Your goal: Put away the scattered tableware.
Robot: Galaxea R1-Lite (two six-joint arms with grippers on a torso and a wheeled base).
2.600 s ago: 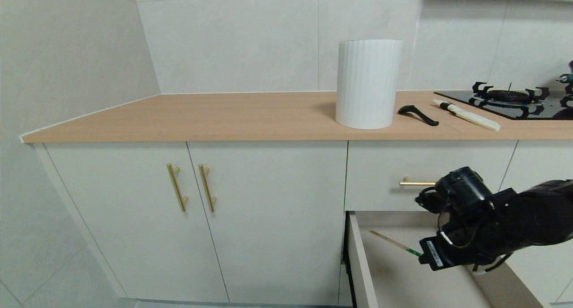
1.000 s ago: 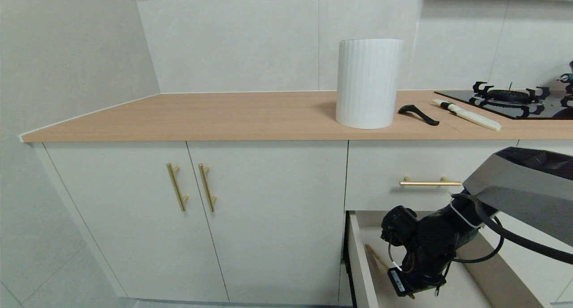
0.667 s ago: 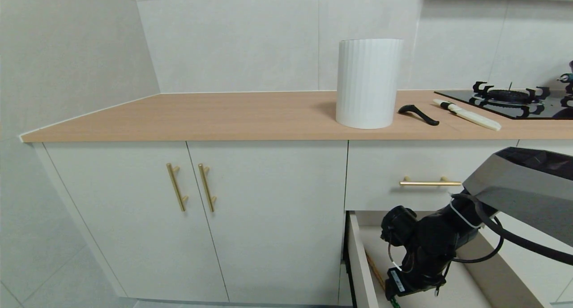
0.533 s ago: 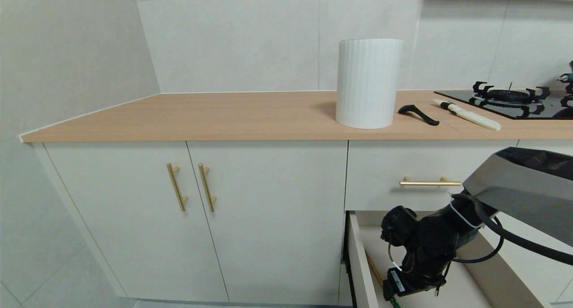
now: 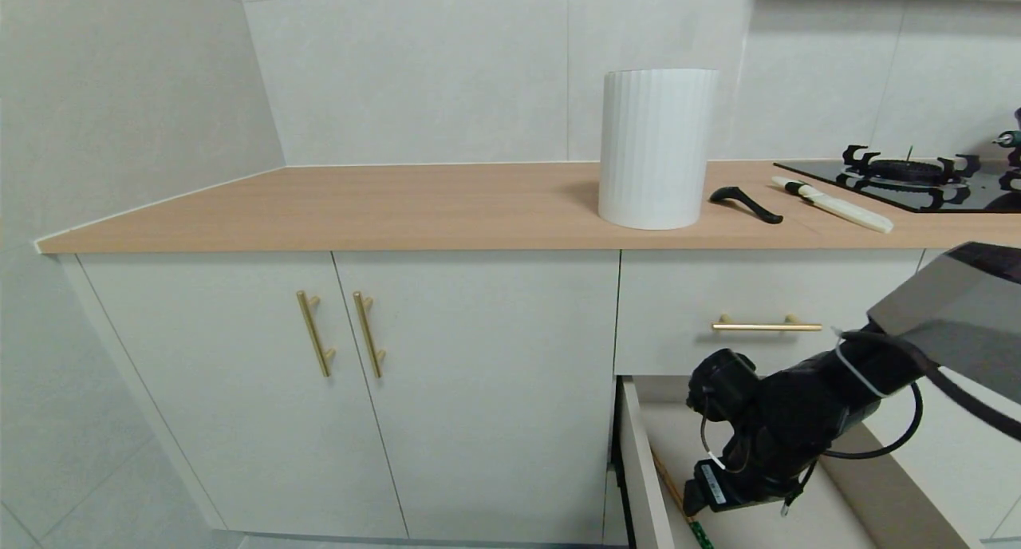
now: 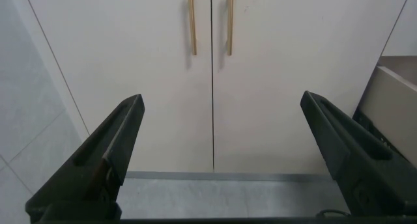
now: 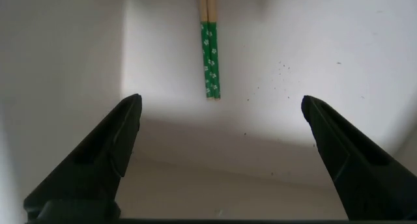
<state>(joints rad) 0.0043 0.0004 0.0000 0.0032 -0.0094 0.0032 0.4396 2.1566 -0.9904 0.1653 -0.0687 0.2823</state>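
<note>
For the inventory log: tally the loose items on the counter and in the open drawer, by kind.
Chopsticks: 2
White knife: 1
Black-handled utensil: 1
White ribbed canister: 1
Total: 5

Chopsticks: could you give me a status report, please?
Right end effector open above drawer. Left end effector open, by cabinet doors. Chopsticks flat on drawer floor. No obstruction seen.

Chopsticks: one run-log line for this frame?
chopsticks: flat on drawer floor, ungripped | right gripper: open above them | left gripper: open, facing cabinet doors | knife: on counter
</note>
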